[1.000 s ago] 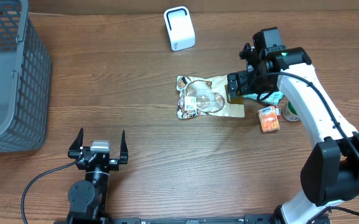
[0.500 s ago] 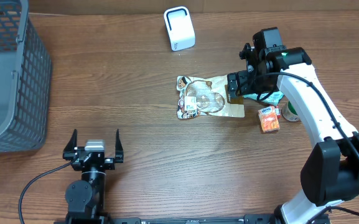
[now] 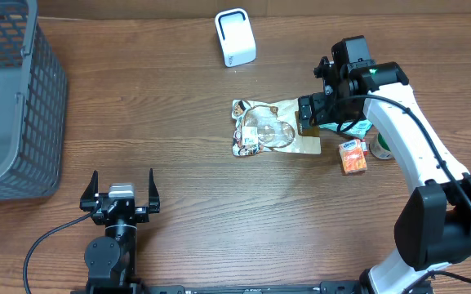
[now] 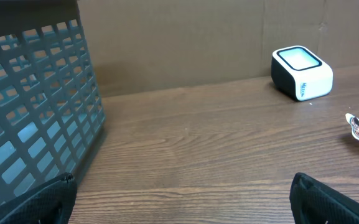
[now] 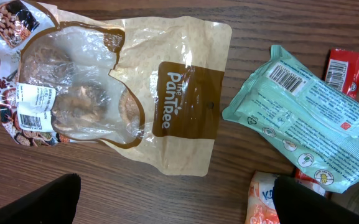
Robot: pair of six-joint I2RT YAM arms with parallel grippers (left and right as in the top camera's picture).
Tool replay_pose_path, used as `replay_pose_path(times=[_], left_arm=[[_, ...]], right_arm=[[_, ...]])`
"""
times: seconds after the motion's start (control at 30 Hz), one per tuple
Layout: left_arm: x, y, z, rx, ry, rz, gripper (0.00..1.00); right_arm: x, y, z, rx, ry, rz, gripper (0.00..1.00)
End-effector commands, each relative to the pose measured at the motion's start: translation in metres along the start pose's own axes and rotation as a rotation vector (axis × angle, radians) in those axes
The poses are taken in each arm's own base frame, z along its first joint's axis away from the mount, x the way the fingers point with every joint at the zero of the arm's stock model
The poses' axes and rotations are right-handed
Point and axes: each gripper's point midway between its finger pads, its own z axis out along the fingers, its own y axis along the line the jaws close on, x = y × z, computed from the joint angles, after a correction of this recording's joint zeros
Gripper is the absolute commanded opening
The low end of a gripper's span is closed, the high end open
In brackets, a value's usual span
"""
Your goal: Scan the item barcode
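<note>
The table (image 3: pixel 186 220) is brown wood-grain board, the grain running left to right, and a plain brown panel (image 4: pixel 198 43) stands along its far edge. My left pincer (image 3: pixel 123 180) sits low at the near left. Its fingers are spread wide with nothing between them, and it faces the far side over bare wood. At the far left stands a grey mesh basket (image 3: pixel 11 98), upright. The white scanner (image 3: pixel 235 37) stands at the far middle, close to the panel, with its pale window facing up.

My right pincer (image 3: pixel 308 114) hangs over the right end of the snack pouch (image 3: pixel 272 129), fingers wide apart and gripping nothing. Whether they touch the pouch I cannot tell. The pouch lies flat in the middle of the table, well apart from the scanner. Its clear window faces up, and so does a white barcode label (image 5: pixel 33 106) at its left end. Just right of the pouch, a mint-green packet (image 5: pixel 310 124) lies barcode up, overlapping a red packet (image 5: pixel 347 68). An orange carton (image 3: pixel 352 155) lies on their near side.
</note>
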Motion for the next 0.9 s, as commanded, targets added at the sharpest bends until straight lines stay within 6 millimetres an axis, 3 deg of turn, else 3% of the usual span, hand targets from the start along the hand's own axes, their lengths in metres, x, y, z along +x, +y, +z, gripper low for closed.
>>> replay_pose_path(times=[0.0,0.33,0.67,0.87], left_arm=[[-0.001,0.0,-0.001,0.001,-0.008,0.021,1.0],[-0.001,0.001,-0.001,-0.001,-0.008,0.016,0.99],[-0.002,0.021,-0.002,-0.12,-0.011,-0.055,1.0],[-0.002,0.023,-0.002,-0.128,-0.009,-0.057,1.0]], right_arm=[[-0.001,0.0,-0.002,0.005,-0.01,0.002,1.0],[-0.001,0.0,-0.002,0.005,-0.01,0.002,1.0],[-0.001,0.0,-0.002,0.005,-0.01,0.002,1.0],[-0.001,0.0,-0.002,0.005,-0.01,0.002,1.0]])
